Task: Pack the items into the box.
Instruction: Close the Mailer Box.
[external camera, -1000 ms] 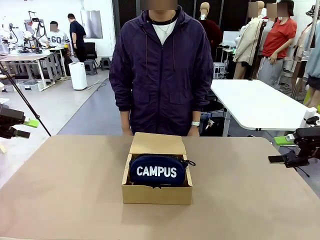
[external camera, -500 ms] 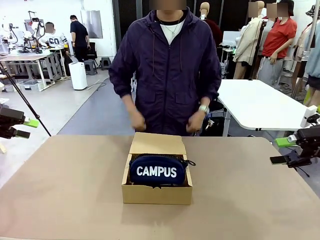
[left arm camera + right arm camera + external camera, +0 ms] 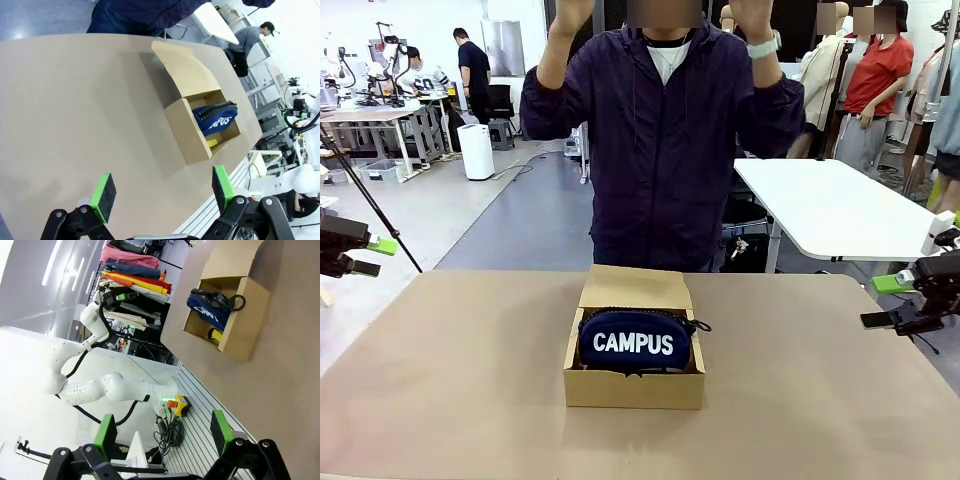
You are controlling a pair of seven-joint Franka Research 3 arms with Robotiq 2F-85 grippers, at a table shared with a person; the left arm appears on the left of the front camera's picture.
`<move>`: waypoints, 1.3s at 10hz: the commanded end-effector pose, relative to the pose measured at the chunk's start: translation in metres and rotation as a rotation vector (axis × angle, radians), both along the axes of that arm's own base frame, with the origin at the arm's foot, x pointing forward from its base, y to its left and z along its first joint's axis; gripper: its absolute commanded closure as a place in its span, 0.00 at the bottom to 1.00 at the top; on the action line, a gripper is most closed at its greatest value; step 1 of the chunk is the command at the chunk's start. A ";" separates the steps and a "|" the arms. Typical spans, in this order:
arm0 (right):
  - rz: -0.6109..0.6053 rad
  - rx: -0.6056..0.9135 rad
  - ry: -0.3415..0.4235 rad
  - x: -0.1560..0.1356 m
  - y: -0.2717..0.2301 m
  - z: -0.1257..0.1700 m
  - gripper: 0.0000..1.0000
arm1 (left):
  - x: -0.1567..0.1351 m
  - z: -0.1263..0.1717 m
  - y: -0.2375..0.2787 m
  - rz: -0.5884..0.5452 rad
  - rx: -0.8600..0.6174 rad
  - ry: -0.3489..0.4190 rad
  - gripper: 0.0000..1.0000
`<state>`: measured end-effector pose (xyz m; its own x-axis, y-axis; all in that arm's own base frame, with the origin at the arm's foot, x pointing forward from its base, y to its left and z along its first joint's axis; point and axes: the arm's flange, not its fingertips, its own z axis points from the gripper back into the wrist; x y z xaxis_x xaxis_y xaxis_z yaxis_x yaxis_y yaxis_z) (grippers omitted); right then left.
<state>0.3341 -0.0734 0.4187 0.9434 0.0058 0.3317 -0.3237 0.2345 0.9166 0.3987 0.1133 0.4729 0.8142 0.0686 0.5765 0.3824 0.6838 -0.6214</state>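
Box (image 3: 633,385), pouch (image 3: 634,342) inside, flap (image 3: 635,288) up: left gripper (image 3: 164,189), right gripper (image 3: 163,433) (fingers wide, empty) should probably fold flap gently forward.

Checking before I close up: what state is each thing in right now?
Small brown cardboard box: flap lid open, leaning back toward the person.
Navy zip pouch lettered CAMPUS: inside the box, standing on edge.
Yellow-and-black utility knife: in the box beside the pouch, mostly hidden.
Left hand: open, empty.
Right hand: open, empty.
Person's hands: raised high, away from the box.
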 end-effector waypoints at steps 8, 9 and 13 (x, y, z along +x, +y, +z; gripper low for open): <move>0.007 0.000 0.005 0.001 -0.003 0.005 0.00 | -0.001 0.002 0.001 -0.003 -0.003 0.010 0.00; 0.007 0.000 0.005 0.001 -0.003 0.005 0.00 | -0.001 0.002 0.001 -0.003 -0.003 0.010 0.00; -0.007 -0.195 0.114 0.038 0.027 0.015 0.00 | 0.024 0.012 -0.019 -0.025 0.055 0.061 0.00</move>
<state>0.3506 -0.0617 0.4213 0.9581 0.0305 0.2848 -0.2802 0.3063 0.9098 0.4038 0.1070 0.4749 0.8218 0.0525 0.5673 0.3822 0.6877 -0.6173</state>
